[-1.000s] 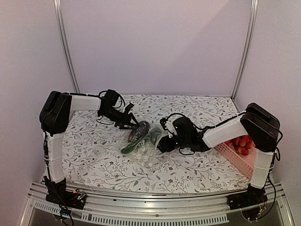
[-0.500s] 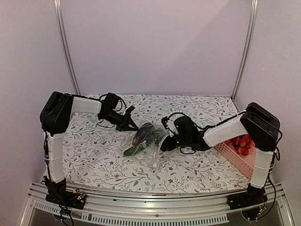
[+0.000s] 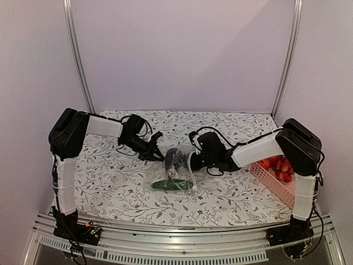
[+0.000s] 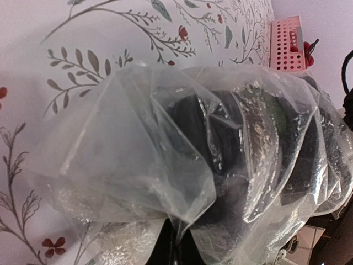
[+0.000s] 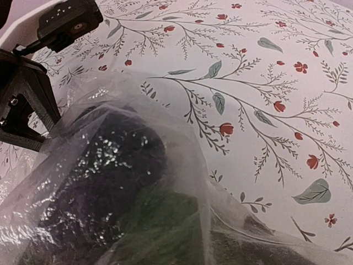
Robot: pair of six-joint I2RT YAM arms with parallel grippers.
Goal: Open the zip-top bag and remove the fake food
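Note:
The clear zip-top bag (image 3: pixel 174 174) lies bunched up at mid-table between both arms. Inside it, a dark purple eggplant (image 3: pixel 177 160) lies toward the back and a green cucumber (image 3: pixel 168 185) lies along the near side. My left gripper (image 3: pixel 159 153) is shut on a fold of the bag's left edge; in the left wrist view the plastic (image 4: pixel 182 149) runs down into the closed jaws (image 4: pixel 176 249). My right gripper (image 3: pixel 193 161) is against the bag's right side. In the right wrist view the bag (image 5: pixel 220 182) drapes over its wide-standing jaws, with eggplant (image 5: pixel 105 165) and cucumber (image 5: pixel 165 221) behind the plastic.
A pink lattice basket (image 3: pixel 278 182) holding red strawberries (image 3: pixel 280 167) sits at the right edge of the table, also visible in the left wrist view (image 4: pixel 287 44). The left arm's black gripper body (image 5: pixel 27 105) shows at the upper left of the right wrist view. A floral cloth (image 3: pixel 110 187) covers the table.
My left gripper has shut on the bag's edge. The bag still lies on the table, and the cucumber has slid to its near side. My right gripper has moved back.

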